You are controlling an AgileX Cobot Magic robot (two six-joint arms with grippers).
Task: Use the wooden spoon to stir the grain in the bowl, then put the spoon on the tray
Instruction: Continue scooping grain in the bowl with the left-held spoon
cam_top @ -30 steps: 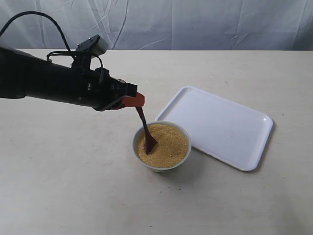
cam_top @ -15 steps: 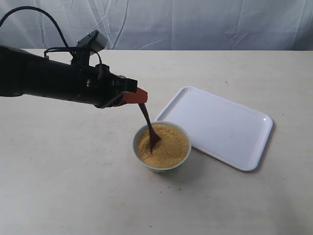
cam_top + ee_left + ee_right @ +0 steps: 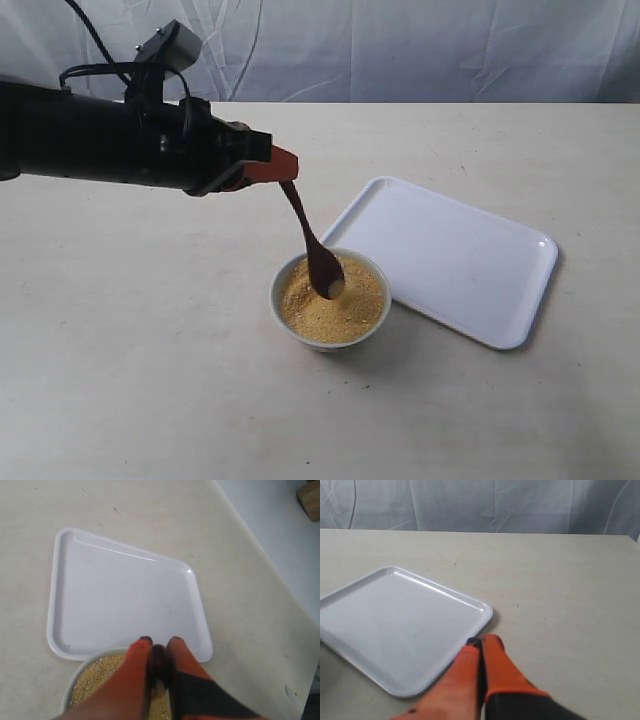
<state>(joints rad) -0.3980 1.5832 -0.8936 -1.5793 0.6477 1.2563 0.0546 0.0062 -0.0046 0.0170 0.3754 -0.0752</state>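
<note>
Wooden spoon (image 3: 312, 245) being clamped by left gripper (image 3: 280, 168), oval end being held at the grain (image 3: 345, 308) in the bowl (image 3: 276, 300), tray (image 3: 450, 260) at its 2 o'clock, right gripper (image 3: 480, 642) pinched together, empty

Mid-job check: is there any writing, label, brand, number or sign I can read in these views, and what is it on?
None: no readable text in any view.
The tray, the bowl, the wooden spoon and the table are plain.
The orange jaws of the left gripper and the right gripper carry no marking.
The camera housing on the left arm shows no legible label.
</note>
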